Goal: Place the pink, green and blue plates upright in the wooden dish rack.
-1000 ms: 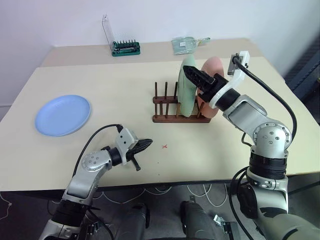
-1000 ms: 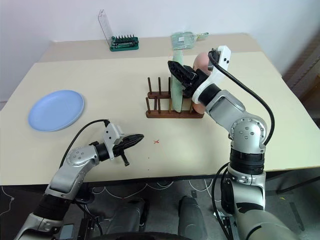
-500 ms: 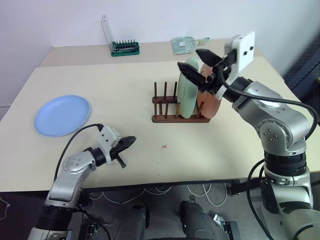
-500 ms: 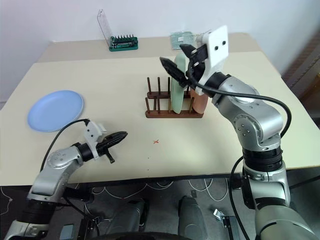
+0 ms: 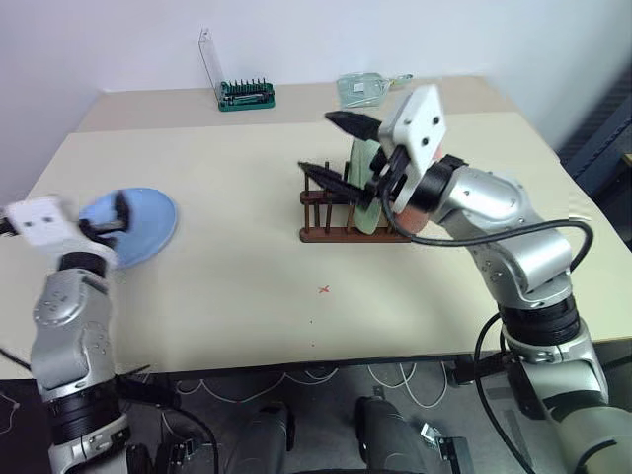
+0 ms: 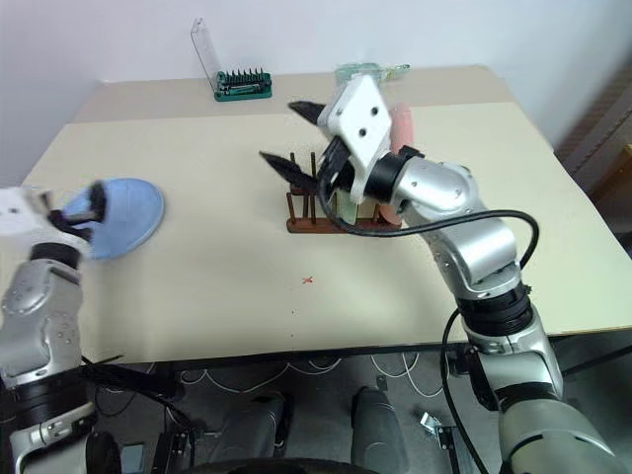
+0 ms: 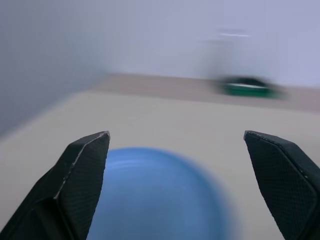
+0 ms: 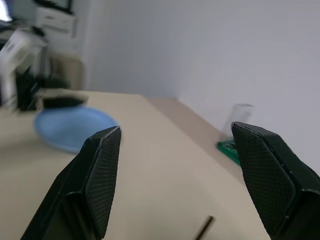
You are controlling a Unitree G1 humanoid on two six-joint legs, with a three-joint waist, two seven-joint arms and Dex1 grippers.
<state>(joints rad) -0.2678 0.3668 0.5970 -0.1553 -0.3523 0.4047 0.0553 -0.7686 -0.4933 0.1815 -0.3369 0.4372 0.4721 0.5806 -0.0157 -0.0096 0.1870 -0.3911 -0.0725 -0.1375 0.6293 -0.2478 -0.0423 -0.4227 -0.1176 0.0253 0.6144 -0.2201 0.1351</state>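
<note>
Even, soft, bright light; shadows on the worktop (image 5: pixel 247 247) are faint. The left tool (image 5: pixel 104 219) is motion-blurred. The blue plate (image 7: pixel 155 195) appears out of focus.

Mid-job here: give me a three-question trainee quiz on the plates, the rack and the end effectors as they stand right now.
1. True or false: the blue plate stands upright in the wooden dish rack.
2. Which plates are in the rack? A) green plate and pink plate B) blue only C) none
3. Fill in: the left end effector is open, with the ____ plate ahead of its fingers.

Key: 1 false, it lies flat on the table. 2 A. 3 blue. The right end effector is open above the rack.
</note>
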